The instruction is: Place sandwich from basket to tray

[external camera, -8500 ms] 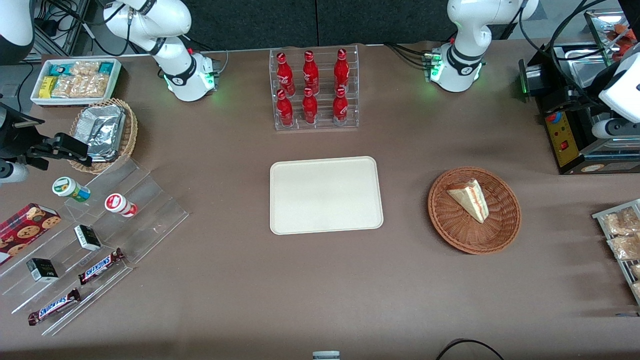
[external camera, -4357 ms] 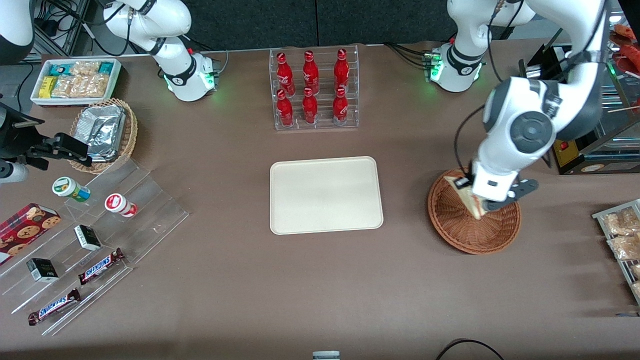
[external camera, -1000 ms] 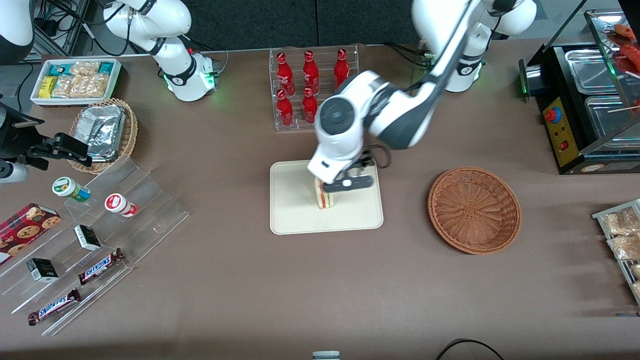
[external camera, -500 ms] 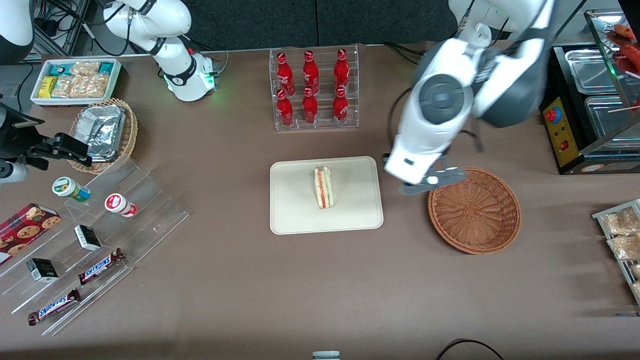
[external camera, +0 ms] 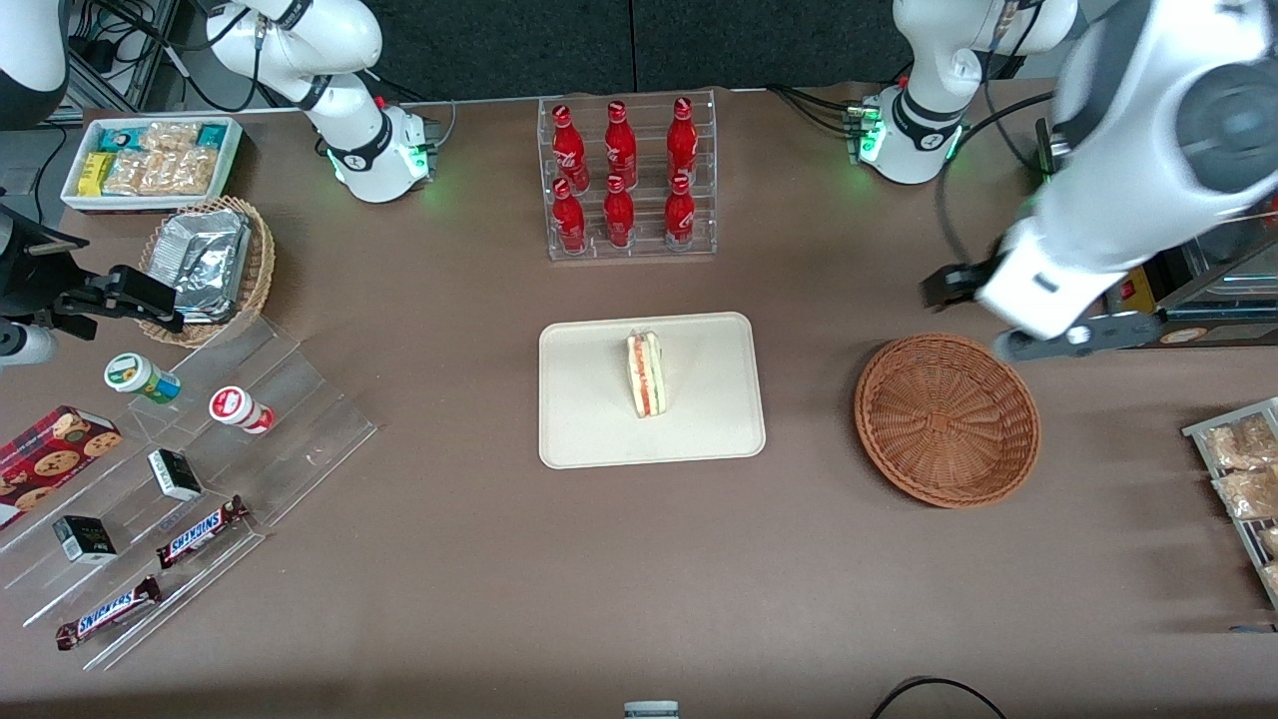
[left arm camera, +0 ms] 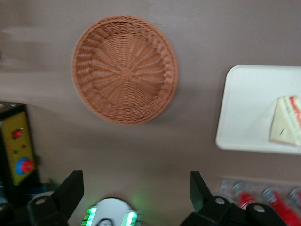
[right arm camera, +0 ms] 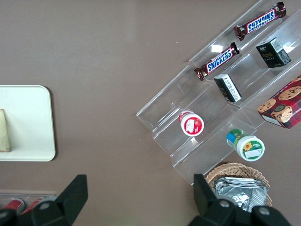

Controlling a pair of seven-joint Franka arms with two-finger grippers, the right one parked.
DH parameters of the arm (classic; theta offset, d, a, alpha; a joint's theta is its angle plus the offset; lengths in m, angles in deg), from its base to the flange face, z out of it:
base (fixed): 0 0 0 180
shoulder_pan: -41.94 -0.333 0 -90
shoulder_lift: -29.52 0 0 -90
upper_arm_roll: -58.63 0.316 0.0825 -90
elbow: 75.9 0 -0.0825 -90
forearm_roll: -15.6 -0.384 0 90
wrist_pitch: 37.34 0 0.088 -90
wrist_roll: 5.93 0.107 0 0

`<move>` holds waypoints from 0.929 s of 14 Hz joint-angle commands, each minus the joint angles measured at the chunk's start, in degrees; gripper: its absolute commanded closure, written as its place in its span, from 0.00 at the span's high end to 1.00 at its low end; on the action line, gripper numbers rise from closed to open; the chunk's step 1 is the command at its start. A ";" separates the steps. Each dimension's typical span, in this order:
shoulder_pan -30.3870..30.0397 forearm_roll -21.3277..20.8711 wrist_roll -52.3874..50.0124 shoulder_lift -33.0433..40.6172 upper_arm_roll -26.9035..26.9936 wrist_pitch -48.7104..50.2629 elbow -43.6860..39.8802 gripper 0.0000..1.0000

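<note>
The sandwich (external camera: 645,374) stands on its edge in the middle of the cream-white tray (external camera: 589,419), filling layers facing the front camera. It also shows in the left wrist view (left arm camera: 286,120) on the tray (left arm camera: 244,108). The reddish-brown wicker basket (external camera: 947,419) holds nothing and also shows in the left wrist view (left arm camera: 124,69). My left gripper (external camera: 998,320) hangs high above the table, just farther from the front camera than the basket and toward the working arm's end. Its fingers (left arm camera: 70,188) stand wide apart with nothing between them.
A clear rack of red bottles (external camera: 627,180) stands farther from the camera than the tray. A black appliance with a yellow panel (left arm camera: 19,146) sits at the working arm's end, near a rack of snack bags (external camera: 1243,469). Acrylic steps with snacks (external camera: 200,449) lie toward the parked arm's end.
One second ago the gripper was at the sandwich on the tray. It has let go, risen and swung past the basket toward the working arm's end. The sandwich stays on the tray.
</note>
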State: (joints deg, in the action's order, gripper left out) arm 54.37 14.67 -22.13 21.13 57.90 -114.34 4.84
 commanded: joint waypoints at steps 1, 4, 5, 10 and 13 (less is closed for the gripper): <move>-5.30 -0.30 9.66 3.82 -0.76 2.90 1.88 0.99; -9.96 -0.30 15.91 6.45 -0.76 4.66 3.37 0.99; -11.28 -0.30 17.58 7.94 -0.76 4.84 5.12 0.99; -11.20 0.67 17.87 10.60 0.38 4.14 7.43 0.99; -11.11 0.41 17.69 7.44 0.12 4.75 1.90 0.99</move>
State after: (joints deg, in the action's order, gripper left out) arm 43.14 14.90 -5.18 30.23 58.06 -109.93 10.29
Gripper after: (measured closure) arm 0.004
